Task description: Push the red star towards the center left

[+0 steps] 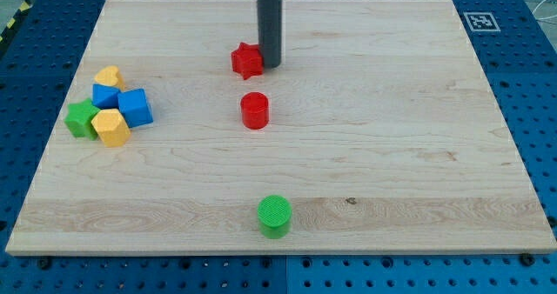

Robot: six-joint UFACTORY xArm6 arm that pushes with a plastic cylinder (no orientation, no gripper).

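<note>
I count eight blocks. The red star (247,60) sits touching my tip (270,65) on its right; the rod has no jaws. Below the star: one red cylinder (254,110), one green cylinder (274,217). Far left: two blue blocks (134,106), two yellow blocks (110,127), one green block (81,118), clustered.

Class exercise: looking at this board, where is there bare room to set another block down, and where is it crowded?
Bare: everything to the view's right of my tip, red star, red cylinder and green cylinder. Crowded: the left-edge cluster, yellow heart, blue blocks, green block, yellow block.
</note>
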